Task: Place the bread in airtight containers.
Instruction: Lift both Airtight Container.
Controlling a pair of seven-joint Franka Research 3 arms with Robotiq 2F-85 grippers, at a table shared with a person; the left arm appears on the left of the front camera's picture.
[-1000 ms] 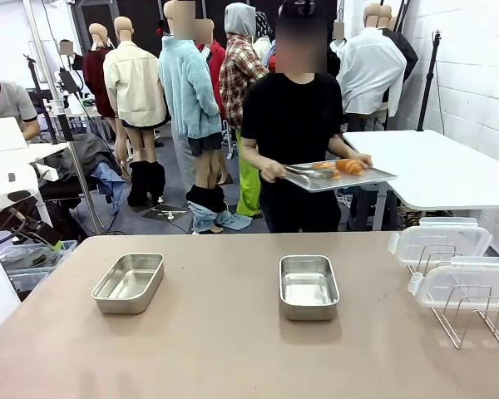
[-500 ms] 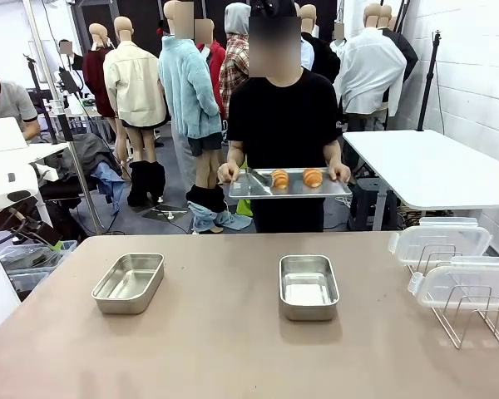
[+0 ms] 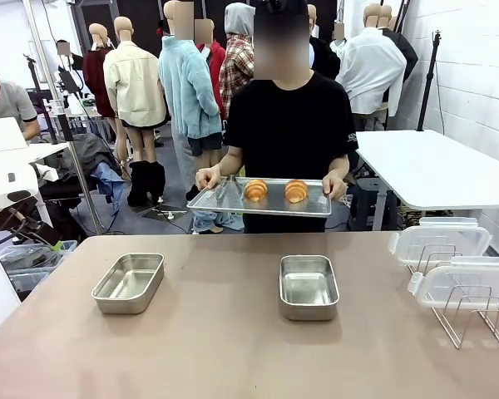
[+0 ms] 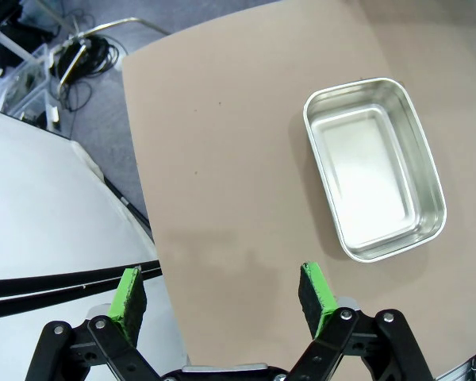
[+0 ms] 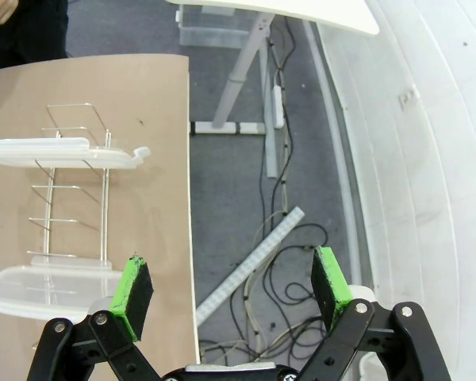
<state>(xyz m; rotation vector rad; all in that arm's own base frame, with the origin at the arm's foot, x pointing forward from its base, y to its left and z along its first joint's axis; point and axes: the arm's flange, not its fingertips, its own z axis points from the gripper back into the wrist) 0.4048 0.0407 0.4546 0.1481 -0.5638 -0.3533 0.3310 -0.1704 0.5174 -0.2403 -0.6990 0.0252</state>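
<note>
Counter (image 3: 233,357) bare along its near edge; person (image 3: 291,125) beyond the far edge holds the steel tray (image 3: 224,198) level, bearing both croissants (image 3: 255,190) side by side. Lids (image 3: 439,243) rest on the wire rack (image 3: 470,316) at the right edge. Two tins (image 3: 308,287) stand open, empty and well apart mid-counter. Left jaws and right jaws hang released, grasping nothing. Advisable: let the tray come within reach, then take each croissant gently across its thick middle.
</note>
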